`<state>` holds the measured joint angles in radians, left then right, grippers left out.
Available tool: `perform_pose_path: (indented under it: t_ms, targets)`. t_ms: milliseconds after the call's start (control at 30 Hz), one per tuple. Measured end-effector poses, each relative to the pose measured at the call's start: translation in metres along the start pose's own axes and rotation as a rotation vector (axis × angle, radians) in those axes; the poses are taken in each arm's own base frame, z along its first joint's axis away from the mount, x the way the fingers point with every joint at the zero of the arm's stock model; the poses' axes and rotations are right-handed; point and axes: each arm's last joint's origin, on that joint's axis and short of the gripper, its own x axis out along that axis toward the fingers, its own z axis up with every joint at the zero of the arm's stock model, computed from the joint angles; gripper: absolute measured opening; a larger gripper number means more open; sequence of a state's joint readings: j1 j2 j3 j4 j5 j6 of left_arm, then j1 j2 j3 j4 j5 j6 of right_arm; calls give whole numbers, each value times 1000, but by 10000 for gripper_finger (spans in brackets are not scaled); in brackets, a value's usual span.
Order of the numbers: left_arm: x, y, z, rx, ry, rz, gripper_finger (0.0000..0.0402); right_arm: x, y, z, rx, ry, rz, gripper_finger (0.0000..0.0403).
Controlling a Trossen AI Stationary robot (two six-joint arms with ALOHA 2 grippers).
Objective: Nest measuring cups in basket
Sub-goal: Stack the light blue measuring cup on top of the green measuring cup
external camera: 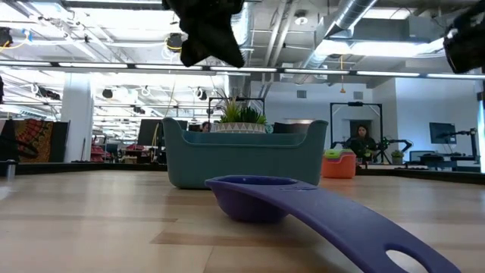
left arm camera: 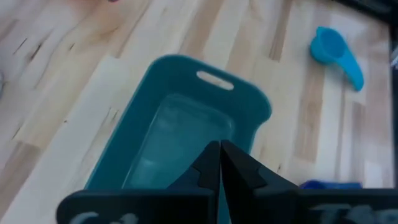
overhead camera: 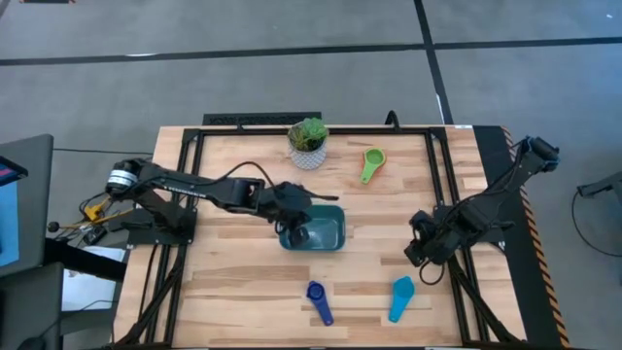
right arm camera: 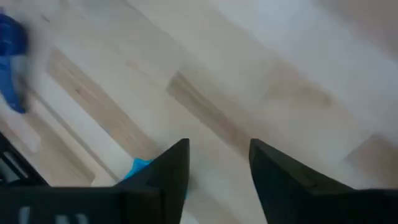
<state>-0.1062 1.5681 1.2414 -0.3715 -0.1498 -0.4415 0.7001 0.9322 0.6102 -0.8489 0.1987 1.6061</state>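
Looking down from above, the left gripper (overhead camera: 296,226) sits just left of centre, hanging over the left end of the basket (overhead camera: 328,236). In its wrist cam the fingers (left arm camera: 211,165) are pressed together with nothing between them, and the basket (left arm camera: 186,118) below looks empty. Up top, middle of the frame, there's a potted plant (overhead camera: 308,142), with a green cup (overhead camera: 372,161) to its right. Near the bottom edge a dark blue cup (overhead camera: 318,300) lies just left of a light blue cup (overhead camera: 400,297). Over on the right, the right gripper (overhead camera: 420,255) hovers above bare table (overhead camera: 243,282), fingers (right arm camera: 171,171) spread apart and holding nothing.
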Motion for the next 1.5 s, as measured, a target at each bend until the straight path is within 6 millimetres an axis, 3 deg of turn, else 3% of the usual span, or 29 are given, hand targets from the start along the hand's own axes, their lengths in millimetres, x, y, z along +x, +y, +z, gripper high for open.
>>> perform_pose_path:
  t_ms: [167, 433, 767, 1033, 1500]
  targets:
    - [-2, -8, -11, 42, 43, 56, 5, 20, 18, -14, 59, 87, 21, 203]
    - [-4, -12, -18, 56, 82, 71, 38, 35, 38, -39, 116, 126, -4, 170]
    - [-3, -12, -19, 66, 90, 72, 92, 50, 44, -62, 175, 169, -104, 158]
    - [-4, -9, -24, 64, 144, 93, 107, 54, 44, -63, 193, 167, -130, 146]
    - [-2, -1, -15, 8, 83, 128, 107, 78, 47, -52, 96, 155, -177, 62]
